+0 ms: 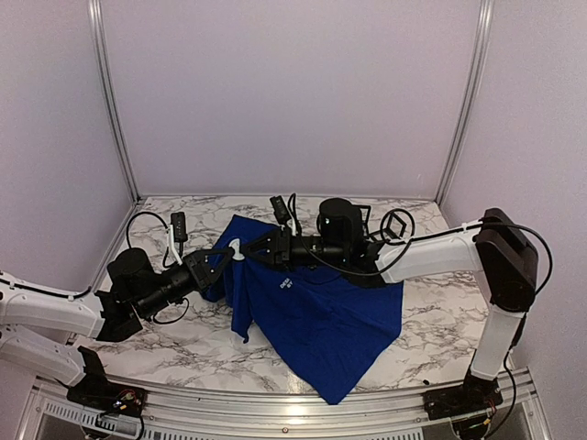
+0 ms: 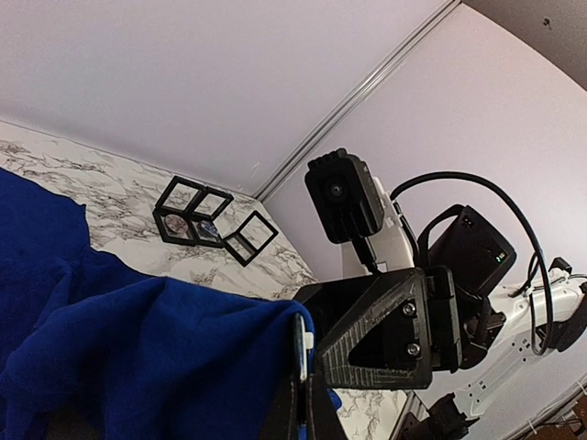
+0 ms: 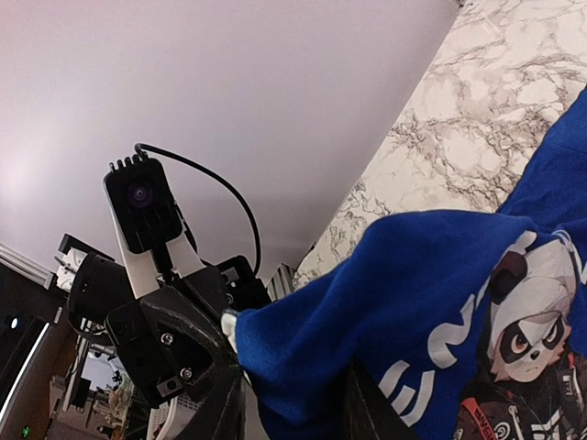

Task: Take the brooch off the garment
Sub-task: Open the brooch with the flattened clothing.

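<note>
My left gripper (image 1: 224, 260) is pinched shut on a raised fold of the blue T-shirt (image 1: 321, 321). At the tip of that fold sits what I take for the brooch (image 2: 300, 346), a small white piece. My right gripper (image 1: 256, 249) faces it, fingers either side of bunched T-shirt cloth; whether they press I cannot tell. I should hold the fold taut and draw the pin straight out without dragging cloth. Both forearms reach low and level over the T-shirt, wrists nose to nose.
</note>
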Tool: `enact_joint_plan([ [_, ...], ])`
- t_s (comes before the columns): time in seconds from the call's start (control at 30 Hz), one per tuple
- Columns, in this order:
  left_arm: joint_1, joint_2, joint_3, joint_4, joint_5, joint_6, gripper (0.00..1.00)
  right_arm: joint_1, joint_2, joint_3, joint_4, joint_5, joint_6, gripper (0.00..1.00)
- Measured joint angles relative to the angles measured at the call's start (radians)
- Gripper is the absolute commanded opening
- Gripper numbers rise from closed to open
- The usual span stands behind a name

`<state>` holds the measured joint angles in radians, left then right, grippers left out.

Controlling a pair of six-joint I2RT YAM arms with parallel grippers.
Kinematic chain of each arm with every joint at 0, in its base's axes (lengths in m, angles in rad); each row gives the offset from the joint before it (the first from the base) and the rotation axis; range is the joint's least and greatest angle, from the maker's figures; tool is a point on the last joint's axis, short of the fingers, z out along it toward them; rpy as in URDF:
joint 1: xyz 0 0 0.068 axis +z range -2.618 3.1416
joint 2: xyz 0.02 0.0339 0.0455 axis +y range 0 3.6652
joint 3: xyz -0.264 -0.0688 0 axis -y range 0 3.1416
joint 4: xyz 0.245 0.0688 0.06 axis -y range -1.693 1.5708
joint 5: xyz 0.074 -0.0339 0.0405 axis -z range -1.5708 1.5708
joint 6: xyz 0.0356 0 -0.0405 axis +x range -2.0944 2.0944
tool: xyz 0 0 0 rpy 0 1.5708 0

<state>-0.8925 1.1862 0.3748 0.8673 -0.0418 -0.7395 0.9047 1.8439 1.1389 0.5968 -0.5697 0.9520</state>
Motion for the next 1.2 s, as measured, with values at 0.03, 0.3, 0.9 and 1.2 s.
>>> enact_joint_plan([
  [0.03,-0.001,0.0,0.0,0.002,0.0,0.0,0.0,0.0,0.001,0.0,0.002,-0.001,0.002,0.3],
  [0.3,-0.003,0.0,0.0,0.004,0.0,0.01,0.0,0.0,0.004,0.0,0.016,-0.008,0.006,0.25],
  [0.9,-0.008,0.005,0.006,0.003,-0.001,0.047,0.0,-0.002,0.004,0.0,0.031,-0.035,0.007,0.13],
  [1.2,-0.009,0.005,0.011,0.003,0.0,0.049,0.0,-0.006,0.004,0.001,0.034,-0.06,-0.004,0.13],
])
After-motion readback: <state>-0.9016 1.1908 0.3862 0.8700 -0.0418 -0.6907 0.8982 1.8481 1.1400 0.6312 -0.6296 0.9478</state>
